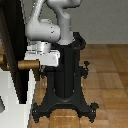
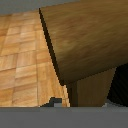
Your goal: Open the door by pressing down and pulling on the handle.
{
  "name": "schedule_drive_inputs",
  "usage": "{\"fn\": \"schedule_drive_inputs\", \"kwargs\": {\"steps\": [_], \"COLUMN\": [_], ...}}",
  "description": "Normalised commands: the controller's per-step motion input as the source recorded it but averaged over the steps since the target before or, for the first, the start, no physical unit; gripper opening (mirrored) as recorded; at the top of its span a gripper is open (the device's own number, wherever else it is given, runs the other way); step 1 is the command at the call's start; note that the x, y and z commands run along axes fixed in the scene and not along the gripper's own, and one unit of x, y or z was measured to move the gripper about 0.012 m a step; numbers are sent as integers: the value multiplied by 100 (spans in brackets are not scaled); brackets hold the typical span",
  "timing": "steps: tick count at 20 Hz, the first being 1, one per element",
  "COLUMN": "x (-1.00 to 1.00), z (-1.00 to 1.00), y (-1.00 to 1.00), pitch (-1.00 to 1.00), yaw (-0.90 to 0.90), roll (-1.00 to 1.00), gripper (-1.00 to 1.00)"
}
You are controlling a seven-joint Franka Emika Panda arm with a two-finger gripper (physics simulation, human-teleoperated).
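Note:
The door (image 1: 12,40) is a tall black-brown panel at the exterior view's left, in a white frame (image 1: 12,107). The handle (image 1: 26,65) is a short wood-coloured lever that sticks out from a rounded hub (image 1: 3,62) towards the robot. My grey-white gripper (image 1: 39,68) sits over the lever's free end, with one finger hanging down beside it. In the wrist view the handle (image 2: 85,40) fills most of the picture. My gripper (image 2: 80,104) is open, and the tips of its fingers (image 2: 54,102) show wide apart on either side of the lever. The door (image 2: 123,85) shows as a dark strip.
The black robot pedestal (image 1: 67,75) with splayed feet stands right behind the gripper on a wooden floor (image 1: 110,65). The door's thin dark edge (image 1: 24,85) is close to the pedestal's base at the exterior view's left.

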Motion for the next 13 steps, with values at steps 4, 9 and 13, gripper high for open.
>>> {"fn": "schedule_drive_inputs", "kwargs": {"steps": [4,9,13], "x": [0,0,0], "z": [0,0,0], "y": [100,100,75], "pitch": [0,0,0], "yaw": [0,0,0], "roll": [0,0,0], "gripper": [-100,-100,-100]}}
